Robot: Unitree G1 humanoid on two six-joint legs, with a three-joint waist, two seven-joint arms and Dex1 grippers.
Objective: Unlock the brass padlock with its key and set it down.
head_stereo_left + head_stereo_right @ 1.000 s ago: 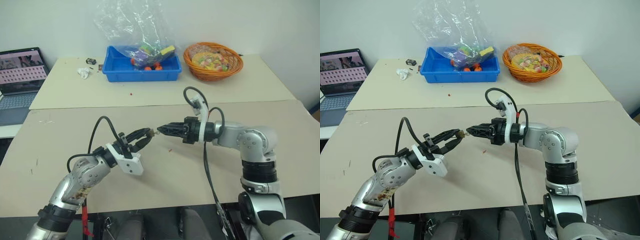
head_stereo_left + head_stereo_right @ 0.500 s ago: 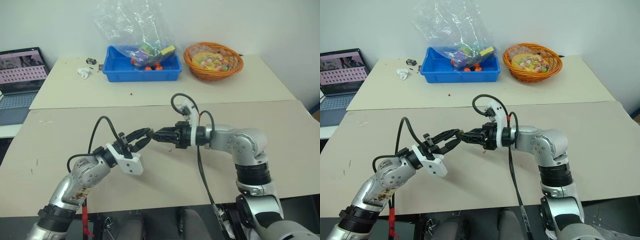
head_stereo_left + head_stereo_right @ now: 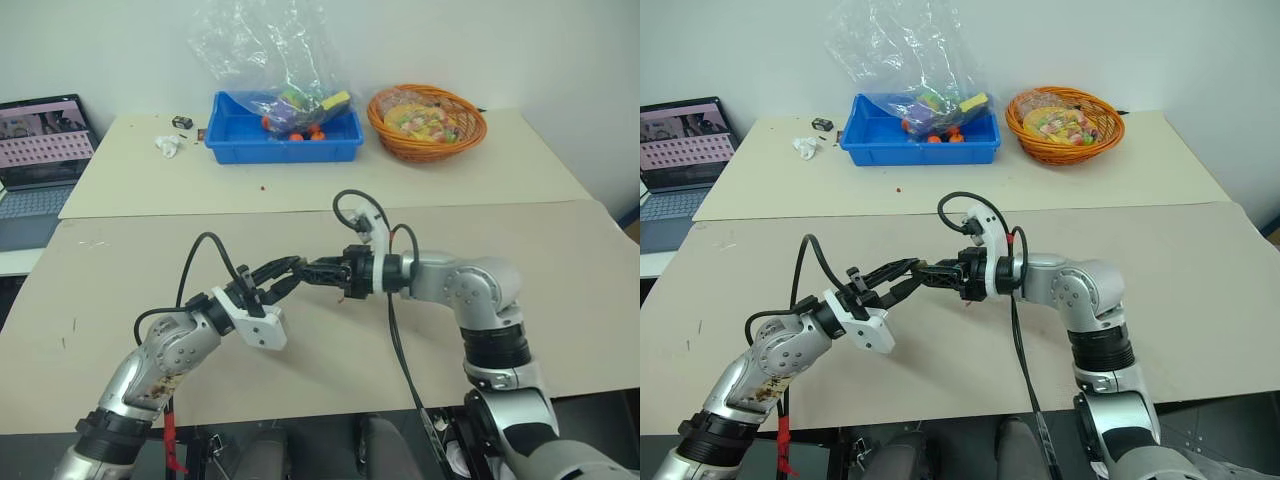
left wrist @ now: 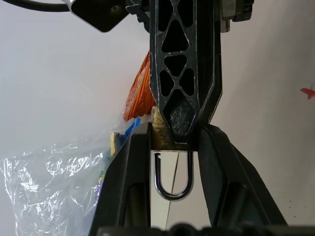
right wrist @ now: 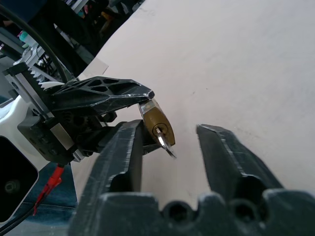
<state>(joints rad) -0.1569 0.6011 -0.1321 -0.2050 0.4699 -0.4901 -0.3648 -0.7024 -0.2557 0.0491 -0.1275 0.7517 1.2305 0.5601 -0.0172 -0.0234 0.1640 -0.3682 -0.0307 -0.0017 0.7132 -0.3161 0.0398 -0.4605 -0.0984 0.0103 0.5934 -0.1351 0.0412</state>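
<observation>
Holding the brass padlock (image 5: 157, 123) up off the table (image 3: 560, 260), the left gripper (image 3: 287, 272) is clamping its gold body between both fingers w/ the keyhole end facing the right arm, prob. so the key (image 5: 166, 145) stays reachable. In the left wrist view the silvery shackle (image 4: 172, 178) is hanging back btwn the fingers toward the wrist; one leg is looking free of the body, so it may already be unlocked, can't say for sure. Key is sitting in the keyhole, its bow sticking out. Right gripper (image 5: 170, 137) is coming in from approx. 3 o'clock of the lock, jaws standing apart either side of the key bow, not yet pinching it, placed that way to close on the lock's body. Blue bin (image 3: 285, 128) and orange basket (image 3: 427, 120) are sitting side by side at 12 o'clock, laptop (image 3: 40, 150) at 10.
</observation>
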